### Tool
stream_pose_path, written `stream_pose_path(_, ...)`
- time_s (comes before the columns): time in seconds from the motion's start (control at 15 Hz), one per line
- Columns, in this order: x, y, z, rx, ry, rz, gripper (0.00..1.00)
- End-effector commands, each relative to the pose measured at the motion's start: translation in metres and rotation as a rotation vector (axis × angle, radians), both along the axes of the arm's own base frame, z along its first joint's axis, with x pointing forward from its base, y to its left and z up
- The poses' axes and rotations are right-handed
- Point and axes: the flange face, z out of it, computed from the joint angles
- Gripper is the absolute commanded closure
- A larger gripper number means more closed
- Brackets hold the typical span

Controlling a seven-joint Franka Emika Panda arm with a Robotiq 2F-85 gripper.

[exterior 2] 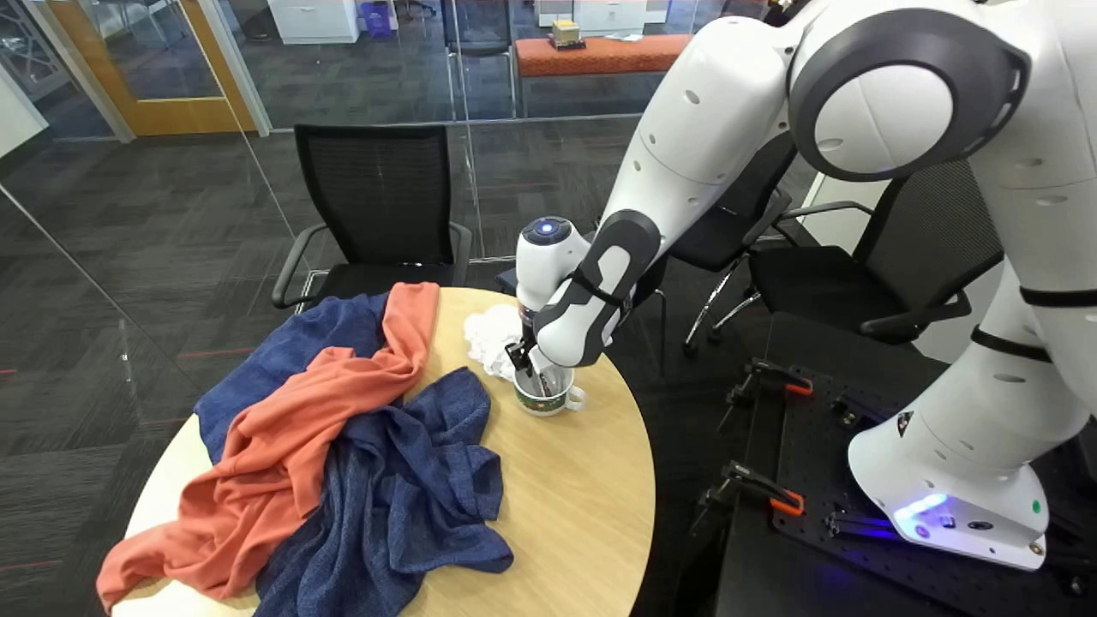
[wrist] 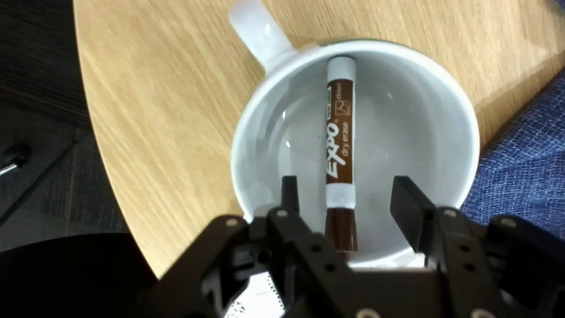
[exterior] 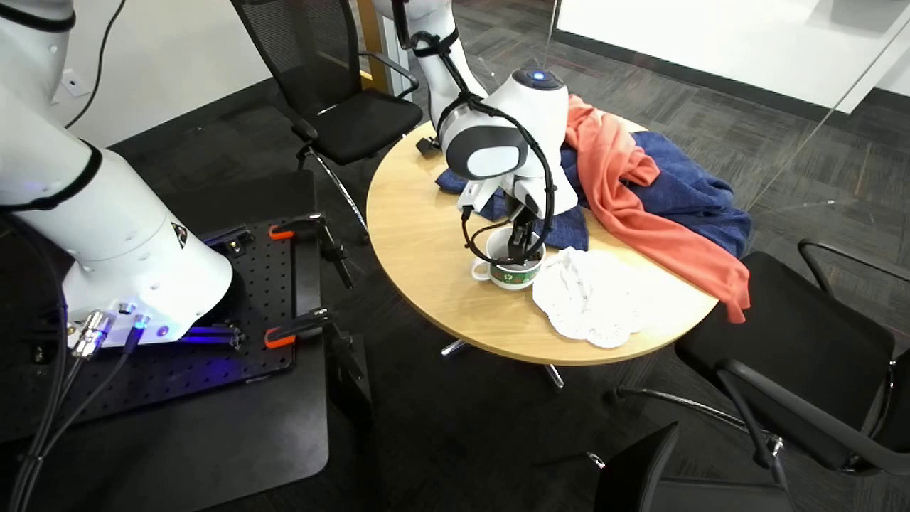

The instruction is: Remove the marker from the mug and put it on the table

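The marker (wrist: 340, 132) is a brown dry-erase pen with white bands. In the wrist view it lies lengthwise in the mug, cap end toward my gripper. The mug (wrist: 454, 132) is white with a pale inside; its handle points up-left there. In both exterior views the mug (exterior: 513, 277) (exterior 2: 542, 404) stands upright on the round wooden table (exterior: 419, 263), with a green patterned band. My gripper (wrist: 347, 187) is open, with one finger on each side of the marker, apart from it. In an exterior view the gripper (exterior: 522, 245) points down into the mug. The finger depth is unclear.
A white lacy cloth (exterior: 586, 299) lies beside the mug. Blue cloth (exterior 2: 420, 480) and an orange cloth (exterior 2: 317, 411) are heaped on the table. A small dark object (exterior: 427, 147) sits near the table edge. Chairs (exterior 2: 377, 197) stand around the table.
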Motion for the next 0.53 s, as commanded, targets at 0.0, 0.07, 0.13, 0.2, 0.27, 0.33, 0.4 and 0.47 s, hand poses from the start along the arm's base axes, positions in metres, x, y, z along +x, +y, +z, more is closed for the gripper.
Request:
stream_pose_path(0.0,0.009,-0.008,-0.01,-0.015,-0.02,0.02,0.41)
stream_pose_path(0.07,0.01,-0.008,-0.013,-0.017,-0.019,0.023,0.4)
stream_pose_path(0.13,0.011,-0.008,-0.016,-0.02,-0.018,0.025,0.41)
stream_pose_path(0.2,0.011,-0.008,-0.018,-0.021,-0.018,0.028,0.48)
stream_pose_path(0.27,0.012,-0.007,-0.02,-0.022,-0.017,0.035,0.67)
stream_pose_path(0.33,0.012,-0.006,-0.022,-0.023,-0.017,0.039,0.73)
stream_pose_path(0.4,0.012,-0.005,-0.023,-0.024,-0.016,0.041,0.82)
stream_pose_path(0.47,0.012,-0.004,-0.023,-0.026,-0.016,0.042,0.89)
